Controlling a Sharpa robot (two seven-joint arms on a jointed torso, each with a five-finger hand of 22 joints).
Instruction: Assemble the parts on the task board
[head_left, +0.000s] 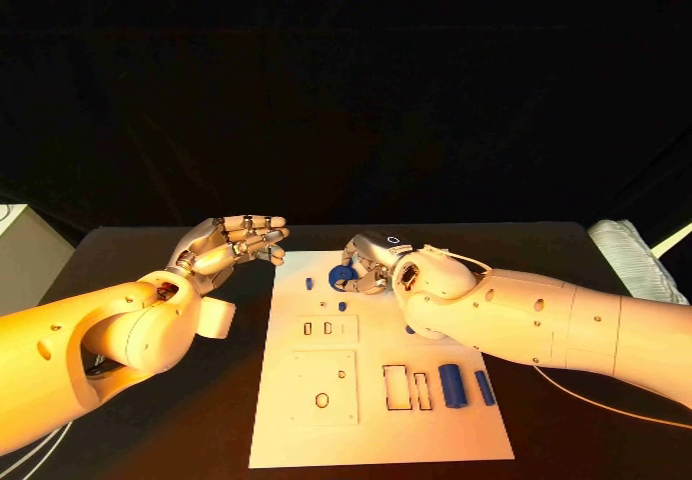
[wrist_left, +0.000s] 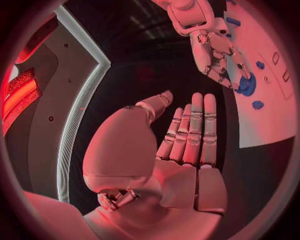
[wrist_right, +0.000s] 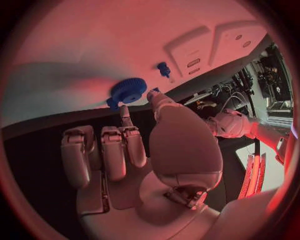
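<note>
While left hand hovers empty — right hand at gear

The table is black. On it lies the white board, marked with thin dark outlines of slots. The gear near the board's far edge is blue, as are the two pegs by its right edge. The hands are silver on white arms.
</note>
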